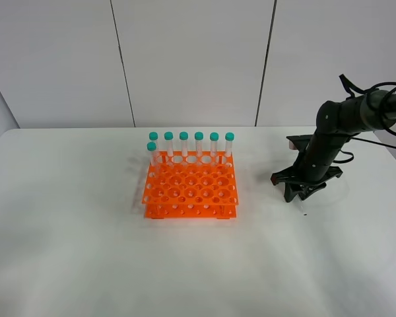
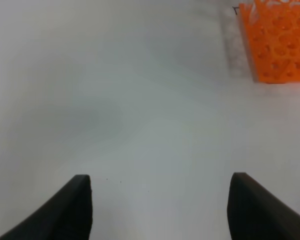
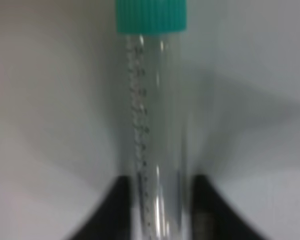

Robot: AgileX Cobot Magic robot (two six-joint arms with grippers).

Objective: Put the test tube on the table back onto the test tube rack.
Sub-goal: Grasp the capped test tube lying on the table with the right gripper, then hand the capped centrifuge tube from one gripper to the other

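The test tube [image 3: 155, 115], clear with a teal cap, lies between the fingers [image 3: 117, 210] of my right gripper [image 3: 157, 210], which are closing on both of its sides. In the high view the right gripper [image 1: 302, 193] is down at the table [image 1: 72, 251], to the right of the orange test tube rack [image 1: 191, 188], and hides the tube. Several identical capped tubes [image 1: 198, 145] stand in the rack's back row. My left gripper [image 2: 162, 210] is open and empty above bare table, with the rack's corner [image 2: 280, 45] ahead of it.
A white panelled wall [image 1: 191, 59] stands behind the table. The right arm [image 1: 343, 122] and its cables reach in from the right edge. A gap of bare table lies between the rack and the right gripper.
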